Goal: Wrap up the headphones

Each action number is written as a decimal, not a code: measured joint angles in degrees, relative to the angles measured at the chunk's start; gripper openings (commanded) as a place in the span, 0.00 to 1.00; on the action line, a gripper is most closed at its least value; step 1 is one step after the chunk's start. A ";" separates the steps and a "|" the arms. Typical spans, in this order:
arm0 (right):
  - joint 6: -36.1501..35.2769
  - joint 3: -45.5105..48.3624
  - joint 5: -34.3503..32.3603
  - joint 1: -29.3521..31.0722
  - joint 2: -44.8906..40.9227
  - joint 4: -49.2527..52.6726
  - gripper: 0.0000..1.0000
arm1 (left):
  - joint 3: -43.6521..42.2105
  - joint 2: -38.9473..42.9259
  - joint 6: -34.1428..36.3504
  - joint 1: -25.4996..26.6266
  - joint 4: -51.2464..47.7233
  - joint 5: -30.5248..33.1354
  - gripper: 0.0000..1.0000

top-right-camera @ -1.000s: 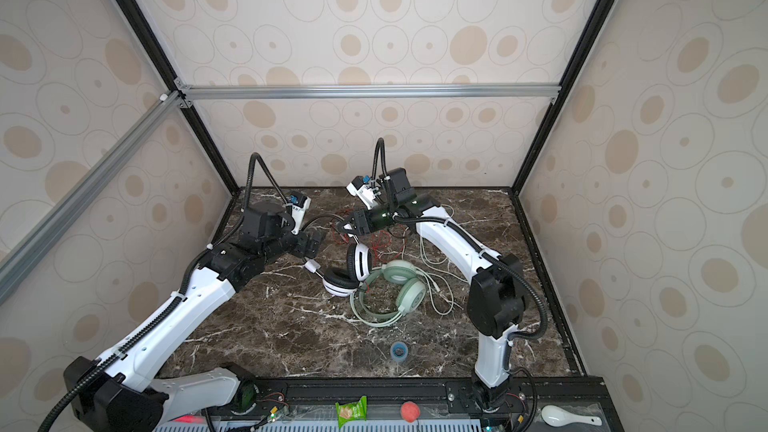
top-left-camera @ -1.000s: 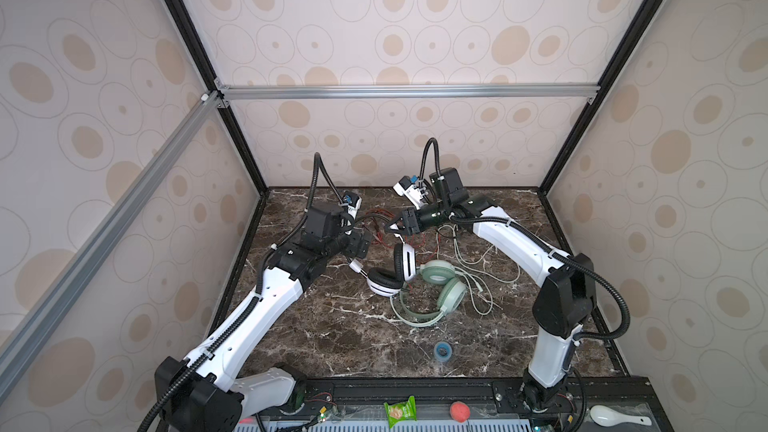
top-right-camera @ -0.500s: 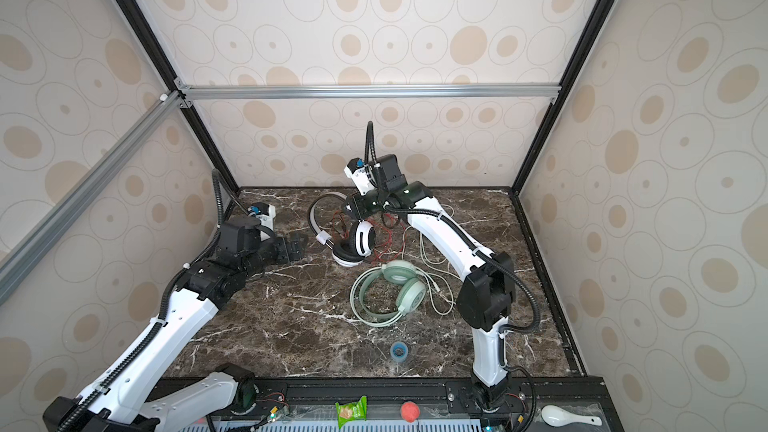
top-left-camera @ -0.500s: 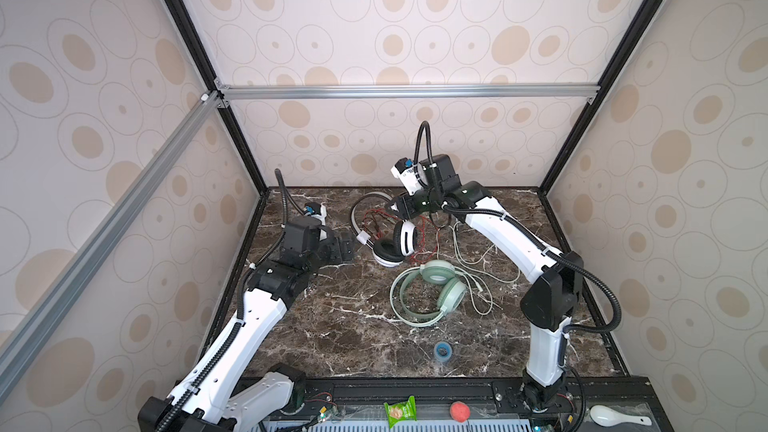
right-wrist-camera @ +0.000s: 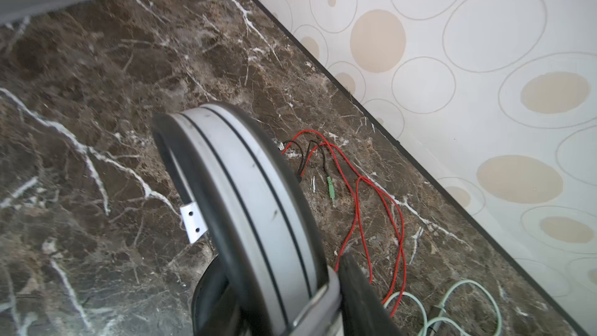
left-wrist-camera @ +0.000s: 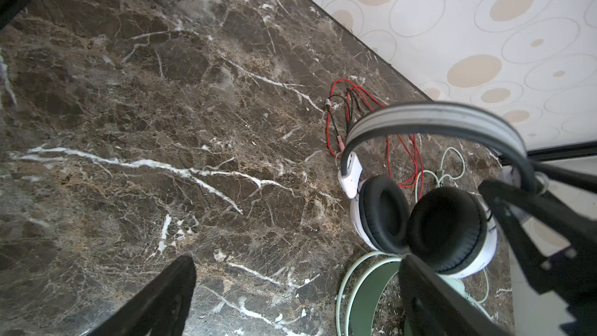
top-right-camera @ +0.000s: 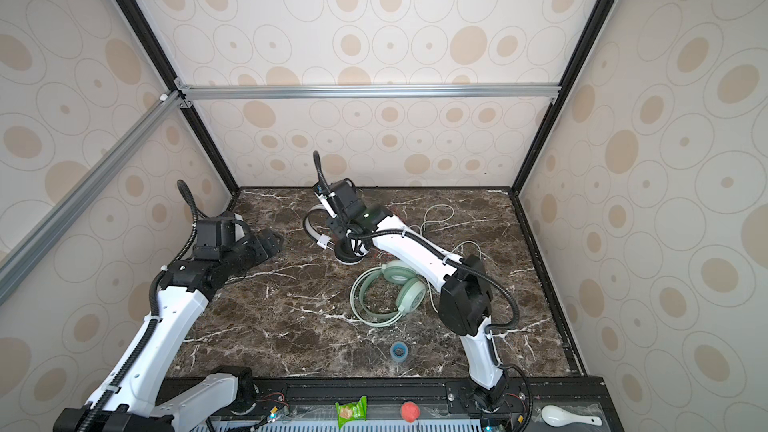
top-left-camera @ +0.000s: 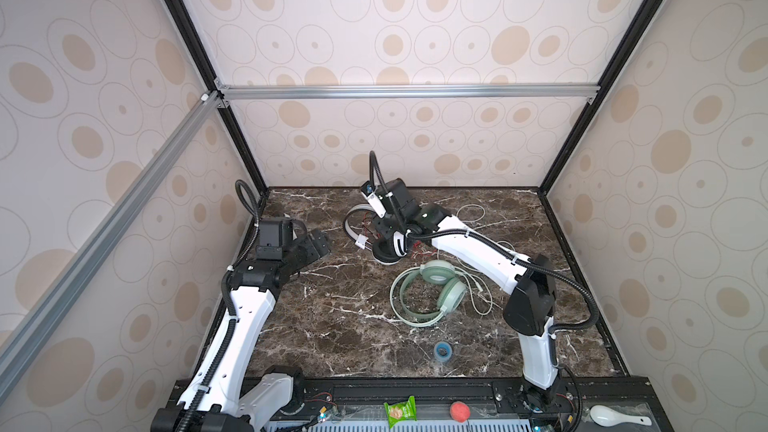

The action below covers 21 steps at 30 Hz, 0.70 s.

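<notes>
Headphones (top-left-camera: 388, 249): white-black, padded round cups, ribbed band (right-wrist-camera: 245, 189) — near the back edge.
Right gripper (top-left-camera: 390, 231): clamps the band.
Left gripper (top-left-camera: 314, 246): wide — well apart.

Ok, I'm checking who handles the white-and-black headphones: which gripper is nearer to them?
Right. The right gripper is on the headband of the white-and-black headphones, gripping it; the left gripper hangs open, apart, off to their left in both top views.
</notes>
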State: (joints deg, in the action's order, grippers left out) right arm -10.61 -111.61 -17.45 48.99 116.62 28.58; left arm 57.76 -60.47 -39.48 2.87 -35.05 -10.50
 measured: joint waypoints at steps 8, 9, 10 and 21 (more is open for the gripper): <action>-4.00 8.96 -9.44 8.44 1.29 -5.29 0.00 | -0.11 -0.87 -0.37 -9.68 -0.74 -4.42 0.93; -4.11 9.55 -10.67 9.22 1.27 -6.34 0.00 | -0.11 -0.92 -0.42 -10.58 -0.79 -4.35 0.93; -4.15 10.21 -11.72 9.99 1.27 -7.48 0.00 | -0.13 -1.01 -0.57 -11.13 -0.74 -4.39 0.92; 0.96 16.33 -16.22 15.82 -0.92 -9.55 0.05 | -4.66 -2.84 -2.69 -12.74 1.05 -6.19 0.91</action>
State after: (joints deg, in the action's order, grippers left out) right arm -9.65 -95.29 -33.67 64.82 115.70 19.03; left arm 53.10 -63.31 -42.17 -9.87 -34.00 -16.69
